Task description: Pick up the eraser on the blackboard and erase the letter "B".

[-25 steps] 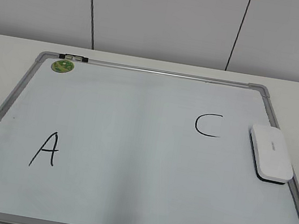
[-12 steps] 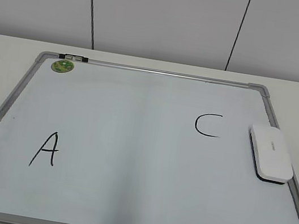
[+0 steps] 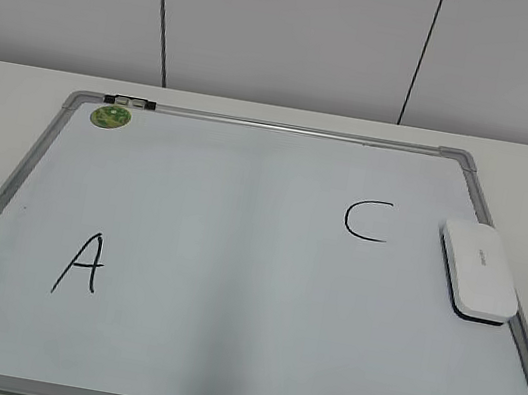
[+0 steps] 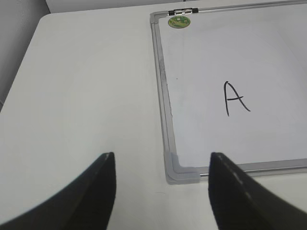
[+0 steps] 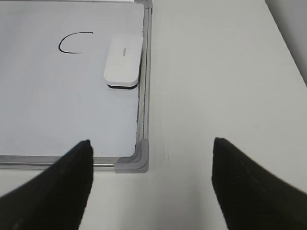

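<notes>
Glossy white rounded plastic eraser [image 3: 479, 270] flat at right frame of silver-framed white blackboard [image 3: 234, 253]: light, stiff, slippery (grip long sides). Both tools spread, empty.

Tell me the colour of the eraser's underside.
Dark, near black, under the white eraser; right wrist view.

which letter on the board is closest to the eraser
The C, just left of the eraser by the right frame; the A sits far off at the lower left.

white table [image 3: 19, 86] | grey panelled wall [image 3: 292, 30] | black letters "A" [image 3: 81, 263], "C" [image 3: 367, 221]
</notes>
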